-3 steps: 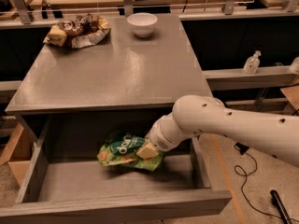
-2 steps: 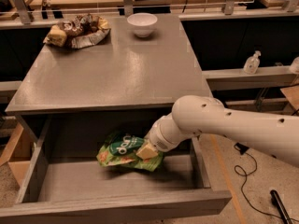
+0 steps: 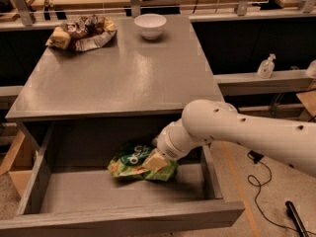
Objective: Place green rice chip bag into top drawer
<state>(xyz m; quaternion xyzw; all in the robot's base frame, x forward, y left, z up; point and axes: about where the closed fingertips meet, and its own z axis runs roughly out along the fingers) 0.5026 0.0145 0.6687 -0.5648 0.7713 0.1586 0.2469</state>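
White arm (image 3: 247, 130) reaching in from the right, sloping down leftward; wrist (image 3: 173, 141) angling down and left; gripper (image 3: 154, 160) hanging low near the middle, pointing left.

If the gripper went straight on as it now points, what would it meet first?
The green bag: the gripper, reaching down-left into the open drawer, is right at it. Beyond that, probably the drawer floor, though depth is unclear.

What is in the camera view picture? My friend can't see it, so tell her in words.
A white robot arm reaches into the open top drawer, its gripper at the green rice chip bag inside it. On the grey table above, near its far edge, sit a white bowl and a brown-and-silver snack bag.
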